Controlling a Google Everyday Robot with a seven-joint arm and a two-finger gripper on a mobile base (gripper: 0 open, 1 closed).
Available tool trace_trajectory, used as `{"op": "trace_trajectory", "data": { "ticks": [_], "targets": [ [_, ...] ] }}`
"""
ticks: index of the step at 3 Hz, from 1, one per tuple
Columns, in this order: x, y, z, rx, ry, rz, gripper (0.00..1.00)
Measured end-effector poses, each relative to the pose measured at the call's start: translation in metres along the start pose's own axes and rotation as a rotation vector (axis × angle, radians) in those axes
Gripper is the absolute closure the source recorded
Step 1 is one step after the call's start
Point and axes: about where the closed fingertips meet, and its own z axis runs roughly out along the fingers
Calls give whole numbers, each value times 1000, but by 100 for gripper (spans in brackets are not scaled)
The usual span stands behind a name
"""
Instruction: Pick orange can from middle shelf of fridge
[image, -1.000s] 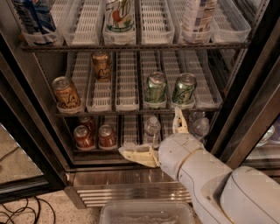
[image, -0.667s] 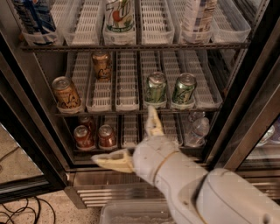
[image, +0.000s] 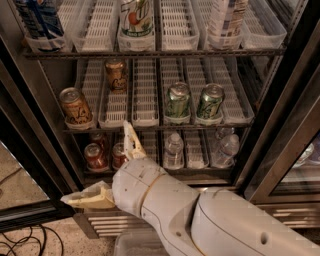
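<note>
Two orange cans stand on the middle shelf (image: 150, 128) of the fridge (image: 260, 115): one orange can (image: 75, 106) at the front of the leftmost lane, a second orange can (image: 116, 75) farther back in the lane beside it. My gripper (image: 95, 161) is open and empty, low in front of the bottom shelf's left part. One finger (image: 132, 141) points up toward the middle shelf rail; the other finger (image: 87, 198) points left, outside the fridge base. The gripper is below and slightly right of the front orange can, not touching it.
Two green-and-silver cans (image: 177, 101) (image: 210, 102) stand on the middle shelf's right half. Red cans (image: 95, 156) and water bottles (image: 173, 150) are on the bottom shelf. Tall cans and bottles (image: 135, 17) stand on the top shelf. The open glass door frame (image: 287, 145) is at left; cables (image: 25, 245) lie on the floor.
My gripper and arm have swung left, from below the green cans to the left part of the bottom shelf. The cans have not moved.
</note>
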Motion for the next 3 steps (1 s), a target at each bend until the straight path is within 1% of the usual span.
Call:
{"op": "trace_trajectory", "data": {
  "ticks": [1,2,3],
  "targets": [
    [-2,-1,5,14,-18,0,0],
    [-7,-4,20,40,-61,9,0],
    [-1,-4,41,82,-57,5,0]
  ]
}}
